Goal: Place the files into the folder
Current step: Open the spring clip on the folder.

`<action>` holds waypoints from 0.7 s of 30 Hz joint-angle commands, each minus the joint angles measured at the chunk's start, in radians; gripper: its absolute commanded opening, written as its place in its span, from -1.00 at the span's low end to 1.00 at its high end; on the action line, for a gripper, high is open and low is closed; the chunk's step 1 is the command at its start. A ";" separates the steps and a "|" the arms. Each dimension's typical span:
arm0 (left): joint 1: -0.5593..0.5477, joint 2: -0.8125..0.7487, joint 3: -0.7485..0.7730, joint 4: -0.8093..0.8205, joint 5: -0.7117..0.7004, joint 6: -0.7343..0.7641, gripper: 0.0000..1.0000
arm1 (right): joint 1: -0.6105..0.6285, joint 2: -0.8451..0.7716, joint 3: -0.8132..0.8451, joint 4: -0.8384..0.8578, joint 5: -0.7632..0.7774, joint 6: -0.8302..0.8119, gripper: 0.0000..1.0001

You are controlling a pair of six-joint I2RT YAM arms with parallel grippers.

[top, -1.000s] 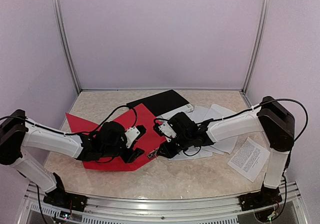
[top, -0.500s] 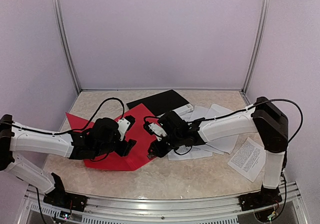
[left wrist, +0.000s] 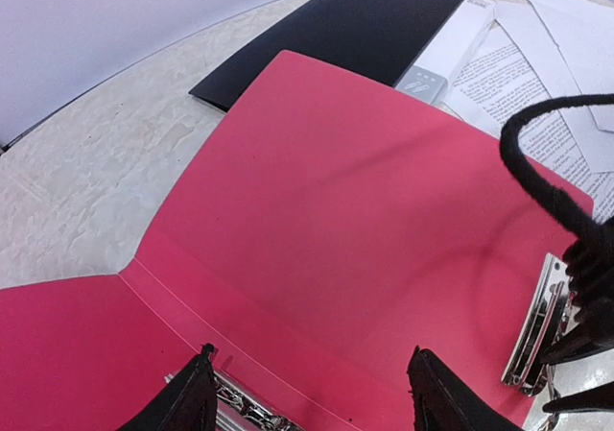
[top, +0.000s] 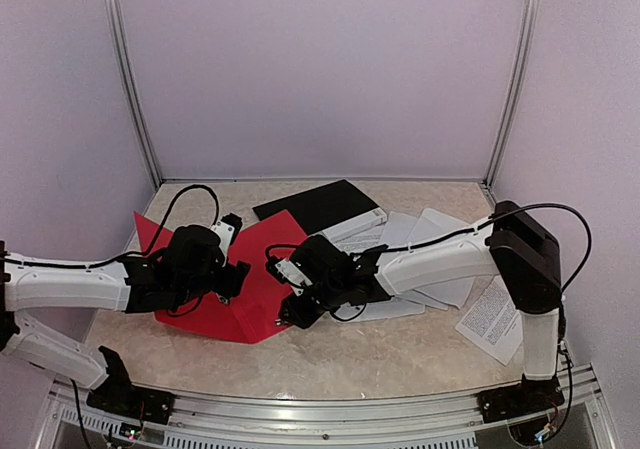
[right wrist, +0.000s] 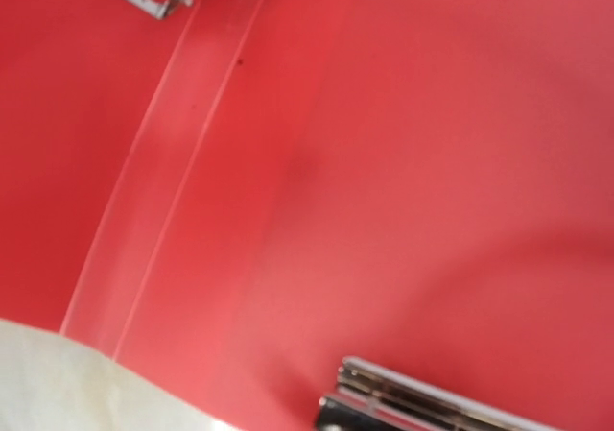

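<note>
1. The folder is red card. It lies open on the counter, left of centre, with its inner faces up and a pale crease along the spine.
2. A metal clip sits at the outer edge of the folder's right leaf, and a second clip sits beside the spine.
3. The files are white sheets, some densely printed and some blank. They overlap in a loose fan on the counter just right of the folder, all outside it.
4. One small sheet, printed, lies tilted and apart from the rest, near the counter's right edge.
</note>
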 commanded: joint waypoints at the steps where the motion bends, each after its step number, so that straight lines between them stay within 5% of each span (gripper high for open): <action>1: 0.034 -0.040 0.009 -0.044 0.001 -0.024 0.31 | 0.040 0.043 0.055 -0.090 0.078 -0.016 -0.36; 8: 0.056 -0.039 0.018 -0.057 0.003 -0.040 0.31 | 0.088 0.085 0.159 -0.185 0.199 -0.063 -0.07; 21: 0.100 -0.083 0.008 -0.062 0.012 -0.067 0.31 | 0.145 0.103 0.203 -0.238 0.276 -0.134 -0.15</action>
